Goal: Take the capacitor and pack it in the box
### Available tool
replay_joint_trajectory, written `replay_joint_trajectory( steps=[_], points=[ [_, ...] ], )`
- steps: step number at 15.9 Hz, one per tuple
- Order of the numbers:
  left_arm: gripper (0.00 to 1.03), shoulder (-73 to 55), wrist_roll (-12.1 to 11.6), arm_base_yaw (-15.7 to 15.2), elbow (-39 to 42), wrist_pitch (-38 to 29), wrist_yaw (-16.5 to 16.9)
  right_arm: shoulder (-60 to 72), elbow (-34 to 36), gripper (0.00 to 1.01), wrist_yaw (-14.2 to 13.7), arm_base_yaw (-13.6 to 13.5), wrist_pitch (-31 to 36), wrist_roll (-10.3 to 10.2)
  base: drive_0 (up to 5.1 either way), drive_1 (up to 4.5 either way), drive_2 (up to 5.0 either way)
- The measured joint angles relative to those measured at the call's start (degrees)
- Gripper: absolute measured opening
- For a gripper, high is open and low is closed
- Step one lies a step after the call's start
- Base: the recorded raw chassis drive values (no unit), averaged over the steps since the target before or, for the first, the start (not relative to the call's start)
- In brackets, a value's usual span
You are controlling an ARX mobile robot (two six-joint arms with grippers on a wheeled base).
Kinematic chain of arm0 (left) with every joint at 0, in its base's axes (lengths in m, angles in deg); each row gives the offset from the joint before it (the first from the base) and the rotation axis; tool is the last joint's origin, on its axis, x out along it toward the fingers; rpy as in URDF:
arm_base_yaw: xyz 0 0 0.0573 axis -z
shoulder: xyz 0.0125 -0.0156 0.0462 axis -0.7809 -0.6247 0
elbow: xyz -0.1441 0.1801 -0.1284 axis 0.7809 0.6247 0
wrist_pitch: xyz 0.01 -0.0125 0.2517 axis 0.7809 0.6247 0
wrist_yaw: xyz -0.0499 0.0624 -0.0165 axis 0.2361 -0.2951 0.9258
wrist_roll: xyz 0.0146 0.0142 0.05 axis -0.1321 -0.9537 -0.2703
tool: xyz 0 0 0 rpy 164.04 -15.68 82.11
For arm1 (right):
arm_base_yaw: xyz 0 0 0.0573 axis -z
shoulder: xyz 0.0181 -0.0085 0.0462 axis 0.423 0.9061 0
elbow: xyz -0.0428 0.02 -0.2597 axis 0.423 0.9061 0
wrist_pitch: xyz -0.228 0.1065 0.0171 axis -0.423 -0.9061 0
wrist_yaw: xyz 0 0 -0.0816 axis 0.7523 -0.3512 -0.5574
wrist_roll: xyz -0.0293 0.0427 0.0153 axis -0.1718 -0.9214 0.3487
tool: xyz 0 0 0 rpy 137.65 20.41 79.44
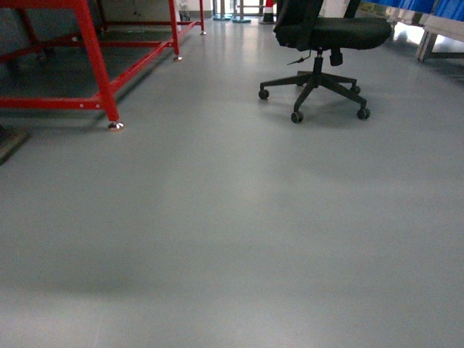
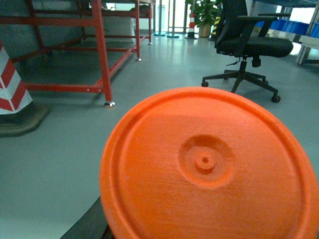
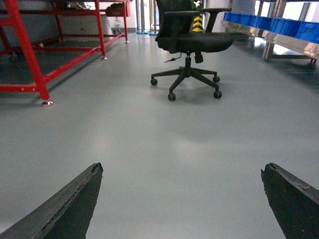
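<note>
Grey floor (image 1: 232, 239) fills most of the head view, with a red steel frame (image 1: 94, 51) standing at the upper left and a black office chair (image 1: 319, 43) on castors at the upper right; neither arm shows there. In the right wrist view the right gripper (image 3: 182, 199) hangs above bare floor with its two dark fingers (image 3: 70, 204) spread wide at the lower corners, nothing between them. The chair sits well ahead of it, and blue bins (image 3: 279, 25) line a shelf at the far right. The left wrist view is largely blocked by an orange ribbed disc (image 2: 209, 169) with a small raised hub at its centre, lying close to the lens; the left gripper's fingers are partly closed and holding it. A red-and-white traffic cone (image 2: 12, 84) stands at the left edge beside the red frame. The orange disc is the capacitor, held in the left gripper; the box appears in no view, so its position relative to either gripper cannot be told.
</note>
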Motion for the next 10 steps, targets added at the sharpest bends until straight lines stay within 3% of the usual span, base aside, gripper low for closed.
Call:
replay_joint_trajectory(
  steps=[10],
  points=[
    [0.44, 0.0, 0.0, 0.0, 0.0, 0.1, 0.1, 0.0, 0.0, 0.98, 0.0, 0.0, 0.0, 0.0, -5.0, 2.39, 2.4]
  ],
)
